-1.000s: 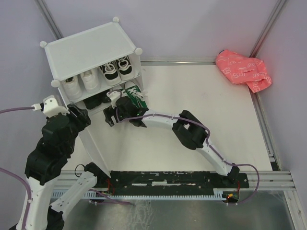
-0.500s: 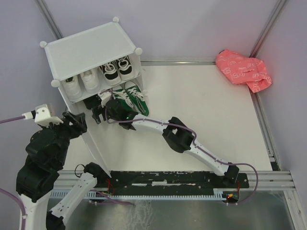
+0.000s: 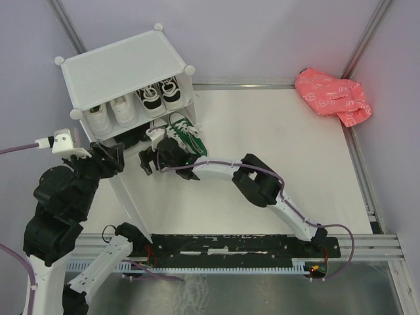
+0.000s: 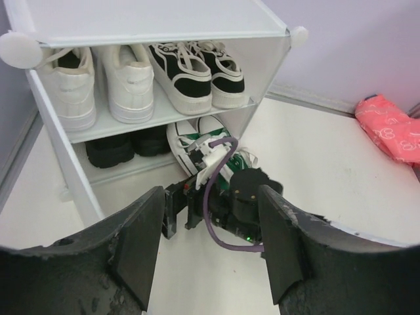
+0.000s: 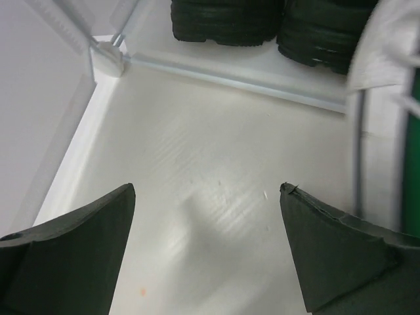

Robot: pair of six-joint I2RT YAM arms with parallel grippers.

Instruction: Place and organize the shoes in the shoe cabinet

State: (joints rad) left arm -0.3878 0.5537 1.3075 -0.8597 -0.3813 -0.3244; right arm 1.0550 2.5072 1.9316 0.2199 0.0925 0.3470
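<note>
The white shoe cabinet [image 3: 121,65] stands at the back left with its door panel [image 3: 126,193] swung open toward me. On its upper shelf [image 4: 164,113] sit white sneakers [image 3: 111,113] and black sneakers with white soles [image 3: 161,95]. Below, plain black shoes [image 4: 125,146] lie inside, and green sneakers [image 3: 187,134] stick out at the front right. My right gripper [image 3: 149,159] hovers open over the floor before the lower compartment, with the black shoes [image 5: 275,23] ahead of it. My left gripper [image 3: 111,159] is open beside the door's top edge, nothing between its fingers [image 4: 141,230].
A crumpled pink bag [image 3: 333,95] lies at the table's far right corner. The right arm [image 3: 262,184] stretches diagonally across the white tabletop. A black rail [image 3: 249,244] runs along the near edge. Grey walls close the back and sides.
The right gripper reached left toward the lower compartment, then drew back a little. The left gripper's jaws stayed about as open as before and the left arm shifted by the door.
</note>
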